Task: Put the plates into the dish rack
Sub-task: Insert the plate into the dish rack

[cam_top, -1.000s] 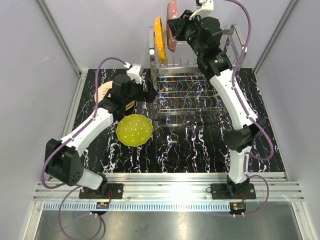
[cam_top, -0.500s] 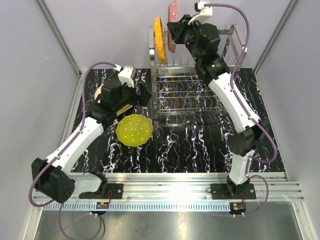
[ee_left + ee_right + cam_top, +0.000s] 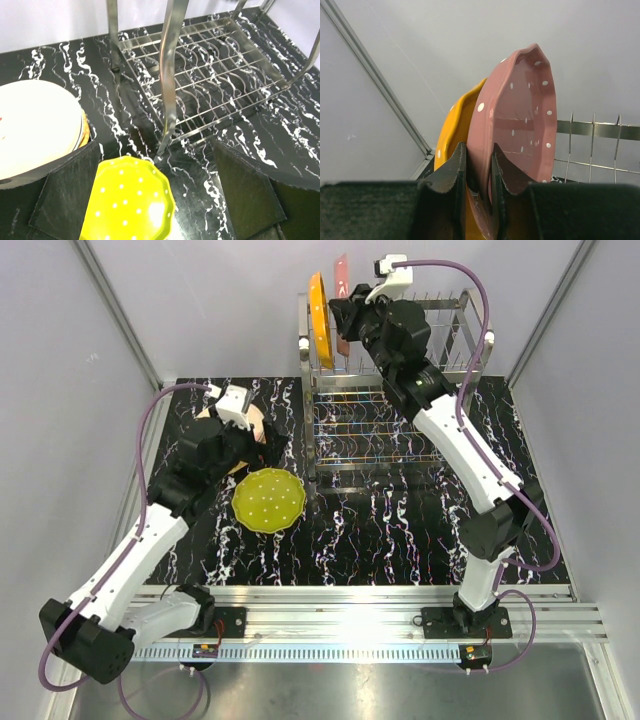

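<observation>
A pink dotted plate [image 3: 520, 110] stands on edge in my right gripper [image 3: 478, 150], which is shut on its lower rim. It sits just right of an orange dotted plate [image 3: 451, 132] that stands upright at the left end of the dish rack's upper tier [image 3: 400, 370]. From above, the pink plate [image 3: 341, 275] is seen edge-on beside the orange plate [image 3: 319, 315], with the right gripper [image 3: 345, 322] across it. My left gripper [image 3: 156, 147] is open and holds nothing. It hovers over a lime-green dotted plate [image 3: 127, 200] lying flat on the table.
A stack of plates topped by a cream one [image 3: 37, 127] lies left of the lime-green plate [image 3: 269, 500], partly under the left arm [image 3: 258, 423]. The dish rack's lower wire shelf [image 3: 200, 85] and a steel leg [image 3: 167, 100] stand just beyond the left gripper [image 3: 268, 445].
The left arm has drawn back from the rack's left side toward the stack of plates. The right gripper has lowered slightly and turned the pink plate more edge-on beside the orange one.
</observation>
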{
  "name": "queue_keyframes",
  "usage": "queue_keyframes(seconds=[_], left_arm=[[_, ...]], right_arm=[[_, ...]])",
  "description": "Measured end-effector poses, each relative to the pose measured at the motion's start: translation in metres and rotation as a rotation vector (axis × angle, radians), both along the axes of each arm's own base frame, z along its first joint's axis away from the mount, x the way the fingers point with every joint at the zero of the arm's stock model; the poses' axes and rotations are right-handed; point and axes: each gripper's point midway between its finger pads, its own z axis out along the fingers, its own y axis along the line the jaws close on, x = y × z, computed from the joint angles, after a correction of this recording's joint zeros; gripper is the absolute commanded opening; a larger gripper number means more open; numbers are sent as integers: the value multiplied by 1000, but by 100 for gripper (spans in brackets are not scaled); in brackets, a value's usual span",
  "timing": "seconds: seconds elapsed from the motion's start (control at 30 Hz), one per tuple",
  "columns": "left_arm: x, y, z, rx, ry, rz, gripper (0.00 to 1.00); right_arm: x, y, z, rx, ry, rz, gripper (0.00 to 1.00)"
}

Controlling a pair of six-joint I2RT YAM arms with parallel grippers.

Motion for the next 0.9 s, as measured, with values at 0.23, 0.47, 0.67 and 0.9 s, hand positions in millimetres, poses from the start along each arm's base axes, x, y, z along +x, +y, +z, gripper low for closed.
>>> queue_keyframes(seconds=[0.23, 0.47, 0.67, 0.9], left_arm=[[-3, 5, -18, 27, 23, 13, 99], [-5, 9, -28, 46, 28, 20, 99], [-5, 9, -32, 55, 24, 18, 99], [-4, 9, -31, 56, 19, 17, 99]], right_arm=[[-4, 5, -1, -27, -9, -10, 0], [-17, 15, 7, -53, -12, 10, 0], [-21, 16, 12, -54, -19, 14, 0], [-17, 14, 7, -55, -10, -8, 0]])
